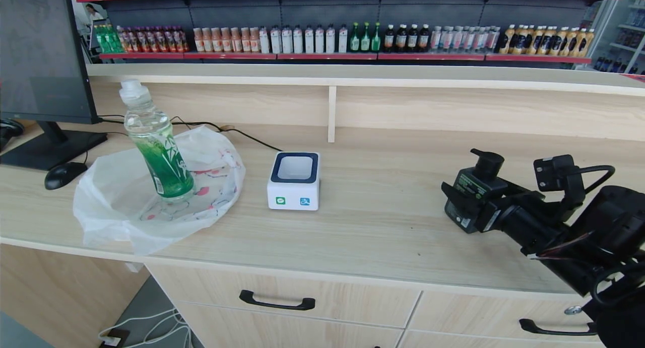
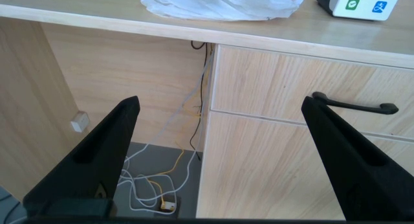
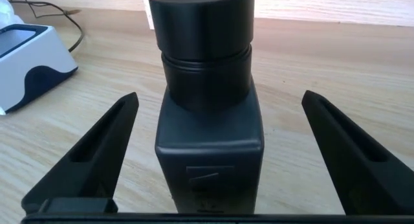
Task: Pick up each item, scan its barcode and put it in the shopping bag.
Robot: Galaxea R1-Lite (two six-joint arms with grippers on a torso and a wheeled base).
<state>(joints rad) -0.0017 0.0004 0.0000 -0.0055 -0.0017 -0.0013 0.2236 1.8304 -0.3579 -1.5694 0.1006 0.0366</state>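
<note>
Black bottle (image 3: 207,140) is straddled by the right gripper (image 3: 220,98), spread wide, nothing held; a centred clamp is advised; scanner (image 1: 294,181) at nine o'clock.

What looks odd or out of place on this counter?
The green-labelled bottle stands tilted among the folds of the white shopping bag, its cap leaning toward the monitor. Nothing looks spilled or broken.

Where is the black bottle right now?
In the head view, the black bottle is at the right side of the counter, well right of the white scanner box, between the open fingers of the right gripper.
</note>
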